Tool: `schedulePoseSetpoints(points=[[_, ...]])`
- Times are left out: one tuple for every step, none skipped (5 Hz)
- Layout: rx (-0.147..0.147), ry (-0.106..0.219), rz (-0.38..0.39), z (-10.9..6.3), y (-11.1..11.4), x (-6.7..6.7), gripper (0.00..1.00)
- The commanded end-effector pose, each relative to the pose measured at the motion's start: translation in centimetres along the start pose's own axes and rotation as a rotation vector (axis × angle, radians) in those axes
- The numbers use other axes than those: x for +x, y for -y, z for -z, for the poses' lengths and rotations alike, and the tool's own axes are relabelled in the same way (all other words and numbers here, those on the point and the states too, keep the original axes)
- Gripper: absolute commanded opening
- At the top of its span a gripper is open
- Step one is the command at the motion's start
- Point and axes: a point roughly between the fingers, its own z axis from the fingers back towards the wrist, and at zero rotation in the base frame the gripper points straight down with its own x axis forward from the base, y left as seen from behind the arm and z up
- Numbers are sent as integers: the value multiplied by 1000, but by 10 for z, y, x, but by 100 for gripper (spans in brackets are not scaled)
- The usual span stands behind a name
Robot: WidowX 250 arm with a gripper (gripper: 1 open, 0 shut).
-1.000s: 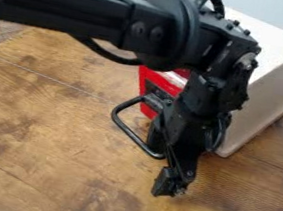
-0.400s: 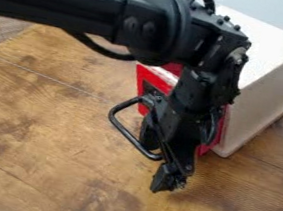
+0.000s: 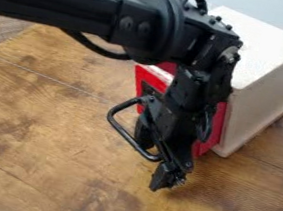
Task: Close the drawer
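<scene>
One drawer (image 3: 158, 88), glossy red, protruding from cream cabinet (image 3: 264, 71) toward 7 o'clock; black loop handle (image 3: 125, 127) lying out over wooden surface (image 3: 29, 151). Closing judged not yet done: full push back toward 1 o'clock remaining. Hand (image 3: 165, 175) at 5 o'clock of handle, pointed steeply down, closed, holding nothing; contact with drawer front not discernible

1. The worktop (image 3: 27, 160) was worn brown wood with visible grain and scuffs.
2. A cream-white cabinet (image 3: 267, 57) stood on it toward the far right edge, a red drawer (image 3: 155, 81) protruding from it.
</scene>
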Motion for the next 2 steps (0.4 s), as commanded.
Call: schedulePoseSetpoints(points=[[4, 31, -86, -17, -4, 7, 100], [0, 24, -129, -18, 4, 16, 100]])
